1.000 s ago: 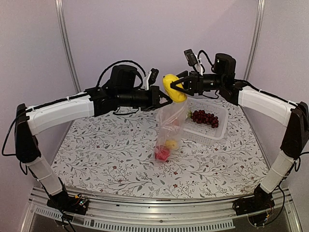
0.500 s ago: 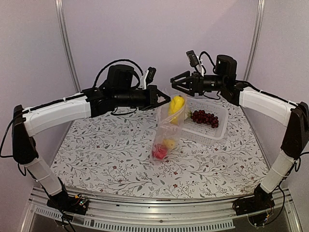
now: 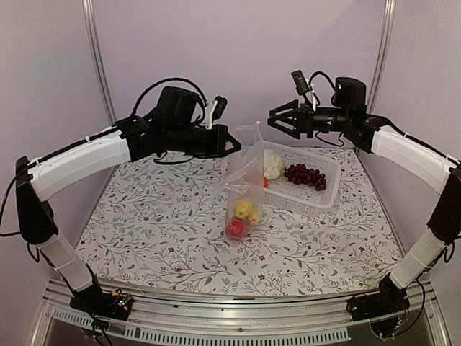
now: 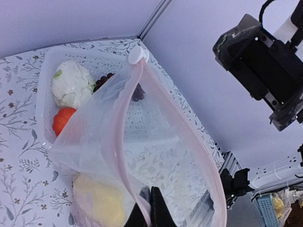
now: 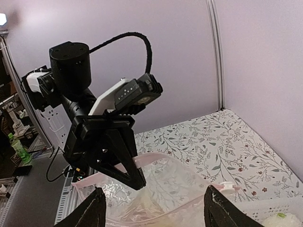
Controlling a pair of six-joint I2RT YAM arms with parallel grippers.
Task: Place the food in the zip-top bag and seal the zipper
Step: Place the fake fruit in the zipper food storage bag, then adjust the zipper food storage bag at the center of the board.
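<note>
Left gripper is clamped on the mouth edge of the zip-top bag in the top view. It holds the bag upright, with the bag's bottom resting on the floral tablecloth. The bag is clear, crinkly and slack, and a yellow piece sits above a red piece at its bottom. The right gripper hangs above and just right of the bag's mouth, its jaws spread and empty. Just right of the bag stands the white lattice basket, holding the cauliflower, the grape bunch and the orange fruit.

From the left wrist, the bag's mouth gapes wide. The zipper is a pale pink strip looping around the opening, unsealed, with a white slider tab at its far end. The dark fingertips at the bottom edge pinch the near rim. The yellow piece shows blurred through the plastic, low on the left. Beyond it lies the basket with the cauliflower, orange fruit and grapes.

From the right wrist, its own fingers stand well apart with nothing between them. Across from them the left gripper grips the pink rim, and the open bag lies below. A corner of the basket is at the lower right.
</note>
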